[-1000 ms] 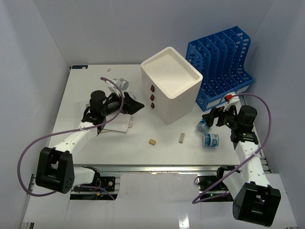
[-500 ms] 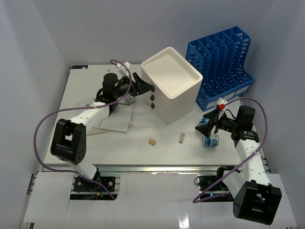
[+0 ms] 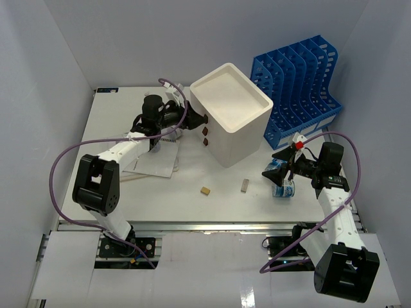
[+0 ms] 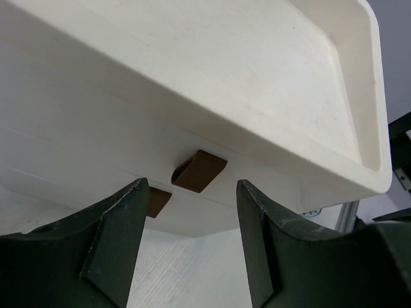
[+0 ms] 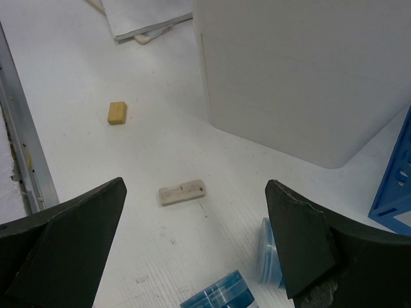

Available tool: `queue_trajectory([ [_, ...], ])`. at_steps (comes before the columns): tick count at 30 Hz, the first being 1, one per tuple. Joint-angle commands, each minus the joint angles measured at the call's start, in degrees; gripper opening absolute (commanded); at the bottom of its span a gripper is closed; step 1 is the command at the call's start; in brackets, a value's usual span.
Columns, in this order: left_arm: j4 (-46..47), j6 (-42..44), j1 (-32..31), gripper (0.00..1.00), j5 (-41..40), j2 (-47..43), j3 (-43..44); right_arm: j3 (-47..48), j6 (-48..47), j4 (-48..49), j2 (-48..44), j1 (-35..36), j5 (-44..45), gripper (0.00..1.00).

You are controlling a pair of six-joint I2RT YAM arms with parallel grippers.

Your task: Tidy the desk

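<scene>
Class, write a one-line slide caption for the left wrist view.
Left tool, jaws open, lined up on the upper brown handle of the white drawer box.

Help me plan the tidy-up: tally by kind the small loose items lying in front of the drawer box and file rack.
Blocks: 2, tan block and pale block
Blue rolls: 2, rail-side roll and rack-side roll
Total: 4

Robot lab cell: bare white walls [image 3: 38,77], left arm [image 3: 119,151], right arm [image 3: 334,205] bolted at desk [image 3: 225,199].
</scene>
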Motion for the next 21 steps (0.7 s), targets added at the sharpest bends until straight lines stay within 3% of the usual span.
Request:
queue_trajectory([
  [1, 0.71, 7.91, -0.31, 0.63, 5.82, 1.40, 3.67, 1.68, -1.43, -0.23, -0.24, 0.16, -1.95, 0.97],
  [6, 2.79, 9.71, -0.31, 0.56, 10.45, 2.03, 3.94, 1.67, -1.55, -0.23, 0.07, 0.11, -1.92, 0.97],
  [17, 1.58, 11.38, -0.49, 0.51, 9.91, 3.80, 5.94, 1.64, -1.79, -0.23, 0.06, 0.12, -1.99, 0.98],
  [21, 0.98, 11.21, -0.81, 0.31, 10.29, 4.74, 6.96, 1.64, -1.87, -0.32, -0.02, 0.11, -1.82, 0.98],
])
